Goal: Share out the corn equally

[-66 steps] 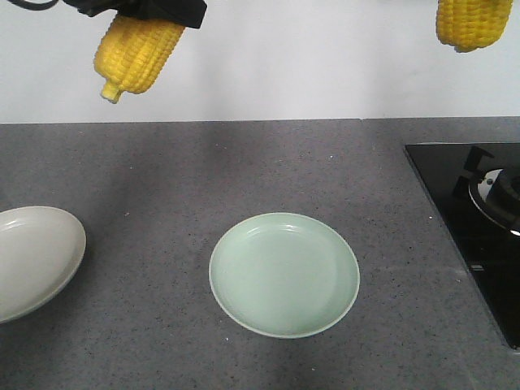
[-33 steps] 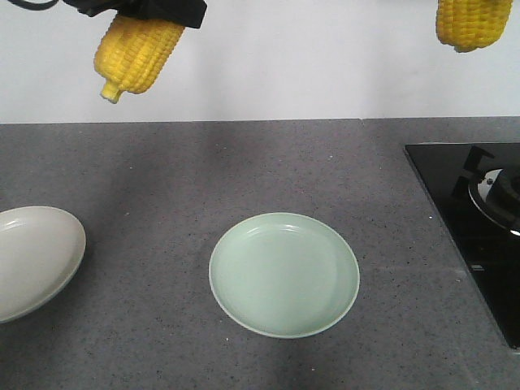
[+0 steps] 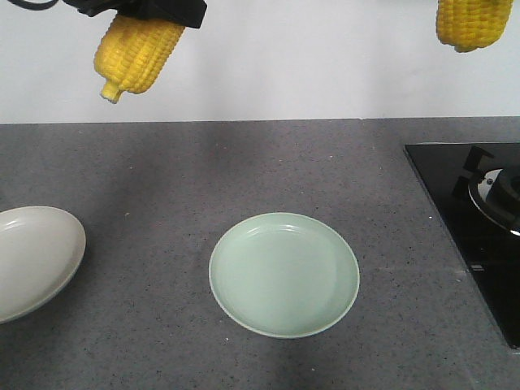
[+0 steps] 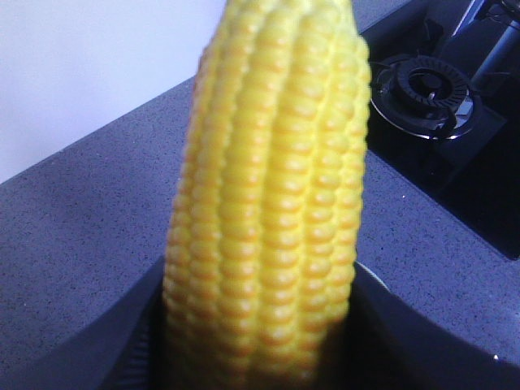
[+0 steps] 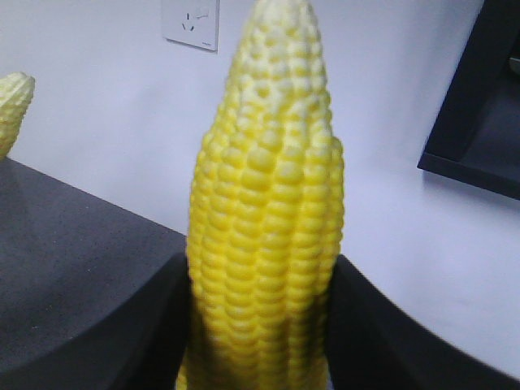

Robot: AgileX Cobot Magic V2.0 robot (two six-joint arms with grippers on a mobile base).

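At image left, one gripper [image 3: 146,10] clamped a corn cob [image 3: 134,53] high above, long axis tilted downward, beige plate [image 3: 36,260] nearest below. Mid-counter sat the green plate [image 3: 284,275]. Far across, another gripper's cob [image 3: 469,23] hung upright, well above.

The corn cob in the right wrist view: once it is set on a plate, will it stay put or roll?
The corn cob looks round and tapered, so it would probably roll in a curve, not straight. The raised rim of the green plate should likely stop it. It looks stiff, and its bumpy kernel rows probably give the tool decent grip.
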